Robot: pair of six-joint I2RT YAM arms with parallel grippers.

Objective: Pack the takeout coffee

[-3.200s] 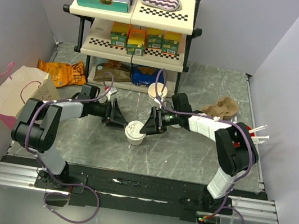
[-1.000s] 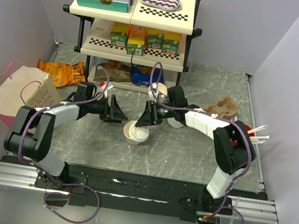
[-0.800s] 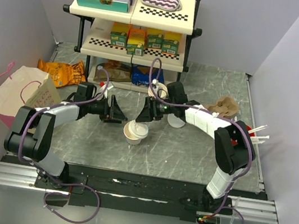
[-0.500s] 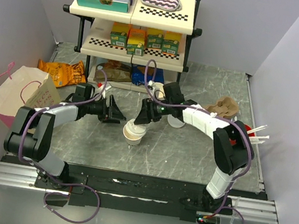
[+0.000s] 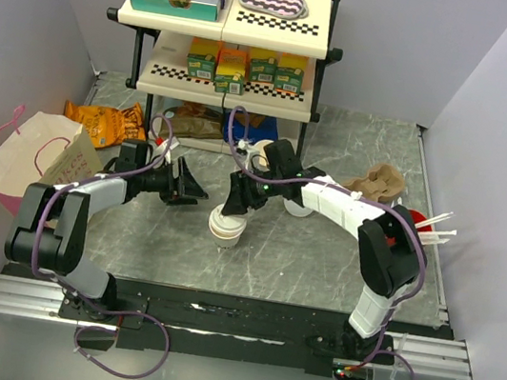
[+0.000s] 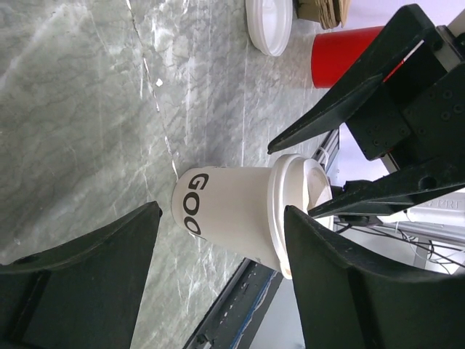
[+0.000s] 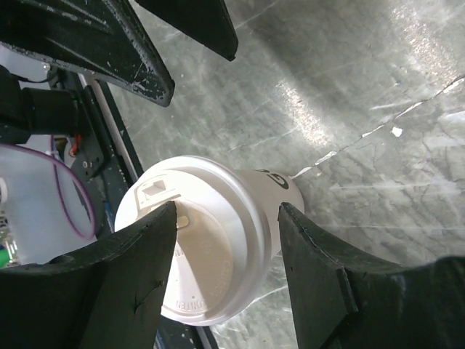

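Cream-white and lidded, the coffee cup (image 5: 226,227) is standing upright on the grey marbled desk (image 5: 320,258), its long axis pointing straight up, roughly midway between the two arms. The right end effector (image 5: 236,203) is the nearer one. It is reaching over the cup from the far right side, its fingers straddling the lid's rim and appearing to lie against it, though I cannot tell whether they are squeezing. The left end effector (image 5: 188,186) is hanging just beside the cup on its left. Its fingers are spread wide and touching nothing, with the cup lying ahead of their gap.
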